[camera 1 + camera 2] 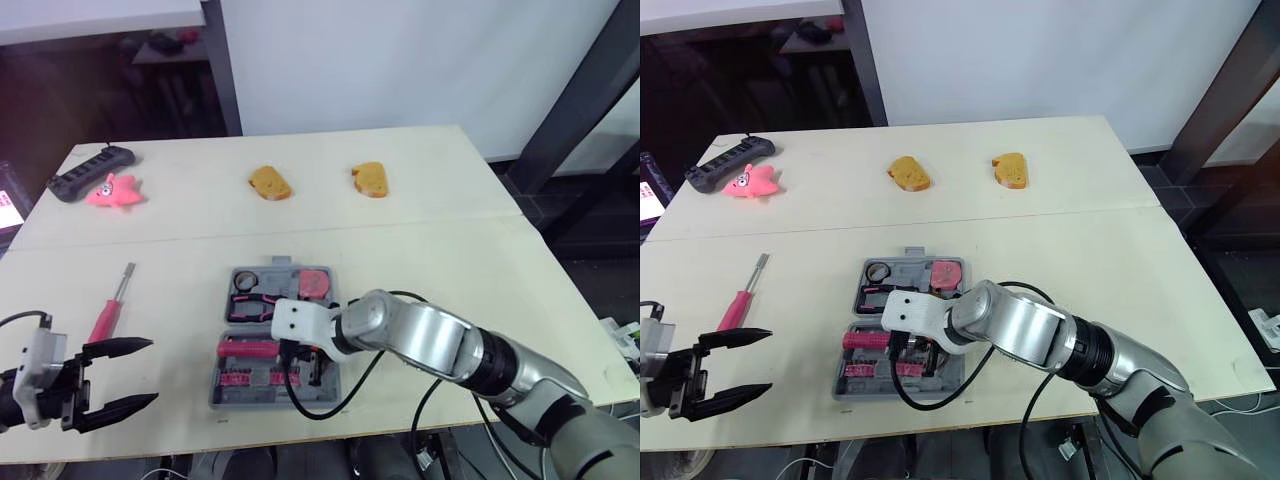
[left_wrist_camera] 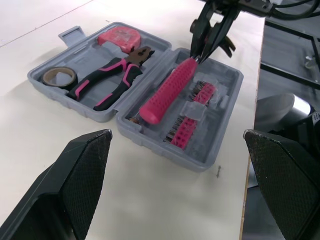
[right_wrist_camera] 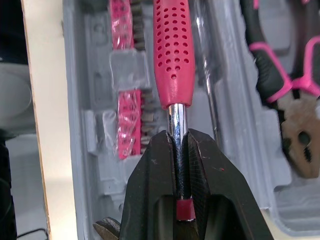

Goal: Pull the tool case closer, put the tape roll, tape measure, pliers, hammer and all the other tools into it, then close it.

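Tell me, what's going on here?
The right tool is shut on the hammer by its metal shaft, with the handle lying in the near half of the open tool case. The tape roll, pliers and tape measure sit in the far half. A pink screwdriver lies outside on the table; the left tool hangs open near it.

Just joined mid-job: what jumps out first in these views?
The open grey tool case at the table's near edge, with the right end effector shut on the metal shaft of a pink-handled tool in it. Left of the case, a pink screwdriver lies on the table, just ahead of the open left end effector.
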Controlling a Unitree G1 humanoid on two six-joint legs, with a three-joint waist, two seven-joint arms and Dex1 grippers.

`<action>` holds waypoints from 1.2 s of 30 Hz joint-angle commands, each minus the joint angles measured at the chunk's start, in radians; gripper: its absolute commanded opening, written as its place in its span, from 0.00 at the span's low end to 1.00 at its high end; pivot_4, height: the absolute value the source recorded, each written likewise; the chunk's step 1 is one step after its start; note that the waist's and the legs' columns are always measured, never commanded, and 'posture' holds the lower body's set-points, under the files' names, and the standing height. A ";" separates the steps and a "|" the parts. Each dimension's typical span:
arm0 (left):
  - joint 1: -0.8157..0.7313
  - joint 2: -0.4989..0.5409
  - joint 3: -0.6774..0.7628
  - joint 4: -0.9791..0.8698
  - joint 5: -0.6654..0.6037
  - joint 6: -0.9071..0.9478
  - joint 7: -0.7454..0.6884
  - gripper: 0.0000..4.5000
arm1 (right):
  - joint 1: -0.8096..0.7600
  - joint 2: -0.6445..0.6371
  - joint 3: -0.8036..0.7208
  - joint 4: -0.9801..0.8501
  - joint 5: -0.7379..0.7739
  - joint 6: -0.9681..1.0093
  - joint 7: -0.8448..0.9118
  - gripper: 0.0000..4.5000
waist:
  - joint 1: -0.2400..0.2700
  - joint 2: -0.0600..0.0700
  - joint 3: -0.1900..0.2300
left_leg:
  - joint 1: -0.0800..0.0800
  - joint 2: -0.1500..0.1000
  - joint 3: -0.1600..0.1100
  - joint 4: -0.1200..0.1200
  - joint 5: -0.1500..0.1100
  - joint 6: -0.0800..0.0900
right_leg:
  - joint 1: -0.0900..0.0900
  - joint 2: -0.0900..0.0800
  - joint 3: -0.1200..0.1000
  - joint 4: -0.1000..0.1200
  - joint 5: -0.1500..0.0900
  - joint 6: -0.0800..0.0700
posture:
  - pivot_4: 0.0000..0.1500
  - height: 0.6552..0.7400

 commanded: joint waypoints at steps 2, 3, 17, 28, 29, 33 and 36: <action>-0.002 0.010 -0.003 -0.023 0.000 0.000 -0.015 1.00 | -0.022 0.019 0.004 -0.019 -0.009 0.028 0.002 0.02 | 0.000 0.000 0.000 | 0.000 0.000 0.000 0.000 0.000 0.000 | 0.000 0.000 0.000 0.000 0.000 0.000 | 1.00 1.00; -0.003 0.010 -0.004 -0.021 0.001 -0.003 -0.015 1.00 | -0.024 0.020 0.008 -0.021 -0.009 0.037 0.004 0.02 | 0.000 0.000 0.000 | 0.000 0.000 0.000 0.000 0.000 0.000 | 0.000 0.000 0.000 0.000 0.000 0.000 | 1.00 1.00; -0.013 -0.010 -0.036 0.011 0.015 -0.029 -0.025 1.00 | -0.256 0.051 0.002 -0.014 0.085 0.263 0.074 0.02 | -0.001 0.001 0.000 | 0.000 0.000 0.000 0.000 0.000 0.000 | -0.001 0.000 0.000 0.000 0.000 0.000 | 1.00 1.00; -0.021 -0.031 -0.052 0.037 0.025 -0.053 -0.033 1.00 | -0.319 0.125 0.027 0.073 0.113 0.306 0.026 0.02 | -0.002 0.001 0.001 | -0.002 0.000 0.000 -0.001 0.000 0.000 | -0.003 0.000 0.000 0.001 0.000 0.000 | 1.00 1.00; -0.023 -0.032 -0.056 0.036 0.025 -0.054 -0.031 1.00 | -0.318 0.128 0.032 0.076 0.115 0.306 0.021 0.02 | -0.002 0.001 0.001 | -0.003 0.000 0.000 -0.001 0.000 0.000 | -0.004 0.000 0.000 0.001 0.000 0.000 | 1.00 1.00; -0.028 -0.033 -0.061 0.037 0.023 -0.054 -0.026 1.00 | -0.308 0.139 0.048 0.087 0.122 0.306 0.007 0.02 | -0.002 0.001 0.001 | -0.003 0.000 0.000 0.000 0.000 0.000 | -0.004 0.000 0.000 0.001 0.001 0.001 | 1.00 1.00; -0.026 -0.033 -0.061 0.034 0.023 -0.055 -0.023 1.00 | -0.299 0.143 0.061 0.092 0.122 0.306 -0.003 0.02 | -0.003 0.001 0.001 | -0.004 0.000 0.000 0.000 0.000 0.000 | -0.005 0.000 0.000 0.001 0.001 0.002 | 1.00 1.00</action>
